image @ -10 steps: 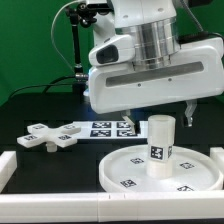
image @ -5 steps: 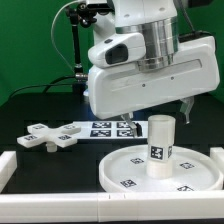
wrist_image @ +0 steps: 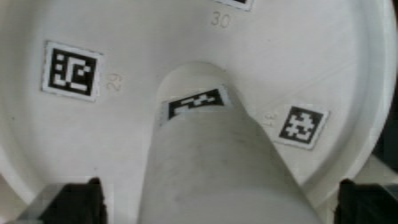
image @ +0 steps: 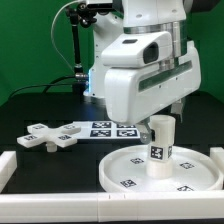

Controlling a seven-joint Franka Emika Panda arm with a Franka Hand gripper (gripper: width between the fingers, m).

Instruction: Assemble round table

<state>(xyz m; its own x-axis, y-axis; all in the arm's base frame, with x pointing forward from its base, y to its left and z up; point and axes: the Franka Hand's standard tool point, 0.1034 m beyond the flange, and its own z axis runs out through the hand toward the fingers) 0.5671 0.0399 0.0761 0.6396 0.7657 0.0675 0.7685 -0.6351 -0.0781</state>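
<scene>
The round table's white disc (image: 120,166) lies at the front on the exterior view's right. The short cylinder leg (image: 160,140) stands upright in its centre. The cross-shaped foot (image: 45,137) lies apart on the exterior view's left. The arm's hand hangs just above and behind the leg, with both fingers (image: 181,104) showing. In the wrist view my gripper (wrist_image: 222,208) is open. Its dark fingertips (wrist_image: 80,205) stand apart on either side of the leg (wrist_image: 222,150), with the tagged disc (wrist_image: 143,50) beyond. It holds nothing.
The marker board (image: 100,128) lies flat between the foot and the disc. A low white wall (image: 60,205) runs along the front, with a white block (image: 5,168) at the exterior view's left. A black stand with cables (image: 78,50) rises behind.
The hand has turned about its vertical axis, staying over the leg. The leg, disc and foot have not moved.
</scene>
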